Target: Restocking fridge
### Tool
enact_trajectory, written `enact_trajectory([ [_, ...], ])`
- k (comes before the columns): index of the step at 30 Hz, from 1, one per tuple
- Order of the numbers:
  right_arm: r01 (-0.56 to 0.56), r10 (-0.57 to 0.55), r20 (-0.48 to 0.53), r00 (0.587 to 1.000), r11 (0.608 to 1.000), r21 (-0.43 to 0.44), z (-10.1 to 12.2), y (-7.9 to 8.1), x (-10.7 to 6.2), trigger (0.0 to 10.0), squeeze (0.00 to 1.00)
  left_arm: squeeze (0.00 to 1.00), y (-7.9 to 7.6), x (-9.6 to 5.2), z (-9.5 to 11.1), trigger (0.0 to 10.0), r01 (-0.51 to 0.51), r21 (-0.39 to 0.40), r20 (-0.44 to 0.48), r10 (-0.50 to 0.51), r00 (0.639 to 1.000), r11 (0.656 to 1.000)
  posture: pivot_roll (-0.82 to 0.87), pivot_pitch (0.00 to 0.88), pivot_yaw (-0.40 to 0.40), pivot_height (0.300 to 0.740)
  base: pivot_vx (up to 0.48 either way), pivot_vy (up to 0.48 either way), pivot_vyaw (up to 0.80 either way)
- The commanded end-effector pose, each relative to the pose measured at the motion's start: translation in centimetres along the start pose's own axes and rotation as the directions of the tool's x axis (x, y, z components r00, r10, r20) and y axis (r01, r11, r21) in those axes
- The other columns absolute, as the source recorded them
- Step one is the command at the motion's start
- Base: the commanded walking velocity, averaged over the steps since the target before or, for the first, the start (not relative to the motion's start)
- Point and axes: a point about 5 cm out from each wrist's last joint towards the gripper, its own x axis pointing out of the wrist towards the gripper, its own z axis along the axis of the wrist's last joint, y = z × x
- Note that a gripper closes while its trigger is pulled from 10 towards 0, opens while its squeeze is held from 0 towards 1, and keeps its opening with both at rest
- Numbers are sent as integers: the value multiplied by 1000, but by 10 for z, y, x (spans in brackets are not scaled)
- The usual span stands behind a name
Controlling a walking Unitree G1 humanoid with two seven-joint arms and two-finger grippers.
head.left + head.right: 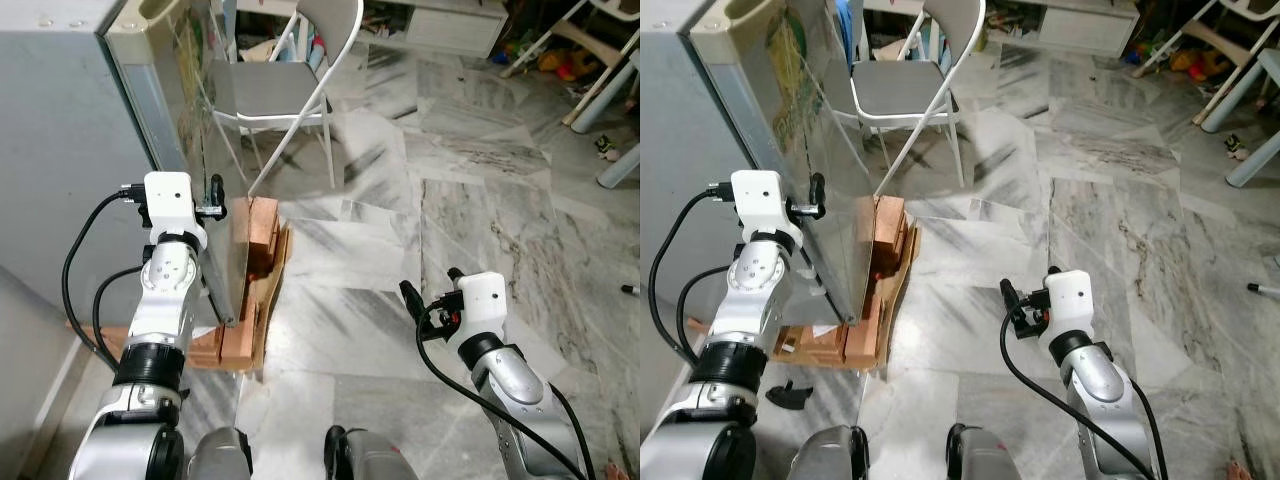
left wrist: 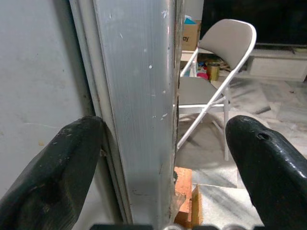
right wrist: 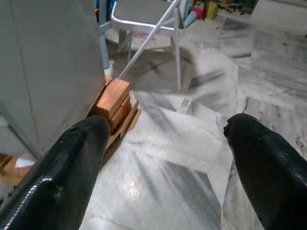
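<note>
- The fridge (image 1: 60, 150), a grey cabinet, was seen standing on wooden blocks (image 1: 262, 232) over flattened cardboard (image 1: 268, 300) on the marble floor (image 1: 400, 250).
- The fridge door (image 1: 815, 170) was found shut, its free edge flush against the cabinet, with a white folding chair (image 1: 290, 85) standing just beyond the fridge.
- The left claw (image 1: 212, 197) was held at the door's edge, fingers spread wide; in the left wrist view the ribbed metal edge (image 2: 139, 110) was seen between the two black fingers (image 2: 57, 177), neither pad visibly pressed on it.
- The right claw (image 1: 428, 290) was held low over the floor, well apart from the fridge on the side away from the cabinet, fingers (image 3: 67, 172) spread wide and nothing between them.
- Clutter and white chair legs (image 1: 600, 90) were noted across the floor, far from the fridge.
</note>
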Motion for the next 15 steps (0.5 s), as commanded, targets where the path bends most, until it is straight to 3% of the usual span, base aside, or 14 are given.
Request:
enact_trajectory([
  [1,-24,24,-18,1000,1000,-5,0,0,-3,10000,0,0,-19,5,13,10000,104,13,46,-104,993,995,7,130,-69,740,0,0,0],
  [2,-27,27,-32,999,1000,-6,-3,0,-4,10000,0,0,-25,5,15,10000,134,15,53,-135,989,991,8,130,-69,740,0,0,0],
  [4,-9,9,-82,997,1000,4,-12,-1,-7,10000,0,0,-55,1,19,10000,291,-23,49,-289,956,957,12,133,-65,740,0,0,0],
  [7,3,1,-97,995,999,37,-15,0,-7,10000,0,0,-87,-6,23,10000,437,-62,66,-433,899,897,16,136,-63,740,0,0,0],
  [9,-5,9,-103,995,999,35,-17,1,-6,10000,0,0,-119,-18,32,10000,560,-80,93,-553,828,825,25,135,-63,740,0,0,0],
  [10,-25,28,-117,993,999,28,-20,4,-5,10000,0,0,-157,-36,46,10000,678,-124,134,-665,735,725,32,135,-61,740,0,0,0],
  [11,-25,28,-117,993,999,28,-20,4,-5,10000,0,0,-157,-36,46,10000,678,-124,134,-665,735,725,32,135,-61,740,0,0,0],
  [14,-41,45,-136,990,999,32,-23,7,-4,10000,0,0,-207,-71,69,10000,816,-123,213,-789,577,564,44,130,-60,740,0,0,0],
  [15,-41,45,-136,990,999,32,-23,7,-4,10000,0,0,-207,-71,69,10000,816,-123,213,-789,577,564,44,130,-60,740,0,0,0],
])
